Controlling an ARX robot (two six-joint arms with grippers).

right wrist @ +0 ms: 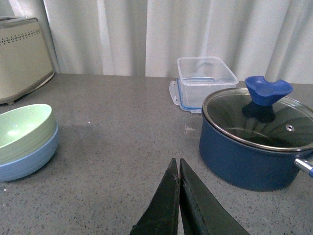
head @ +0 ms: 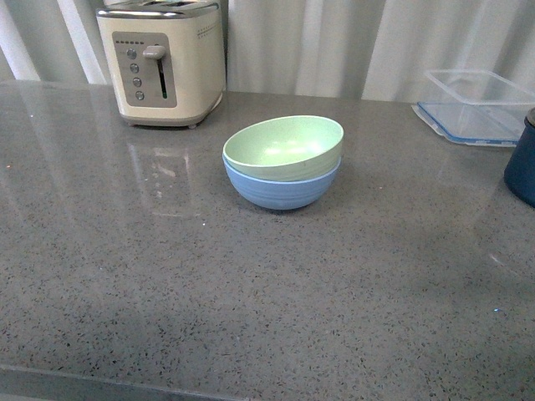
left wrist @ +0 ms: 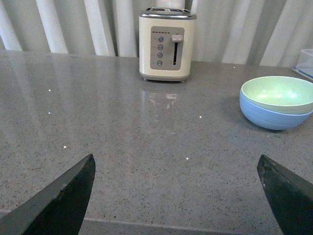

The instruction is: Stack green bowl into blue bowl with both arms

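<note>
On the grey speckled desk (head: 251,284), a cream toaster (head: 163,63) stands at the far left, against the pale curtain (head: 334,46). Right of it, near the middle, the green bowl (head: 284,146) sits nested inside the blue bowl (head: 280,188), slightly tilted, its rim higher on the right.

Neither arm shows in the front view. In the left wrist view, the left gripper (left wrist: 178,196) has its jaws spread wide with only bare desk between them; the stacked bowls lie well apart from it, beyond the jaw nearer them. In the right wrist view, the right gripper (right wrist: 179,196) has its jaws pressed together with nothing between them; the bowls lie well off to one side and a dark blue pot (right wrist: 254,147) with a glass lid (right wrist: 257,117) to the other.

At the far right of the front view, a clear lidded container (head: 476,104) is cut by the frame edge, and only a sliver of the pot shows.
</note>
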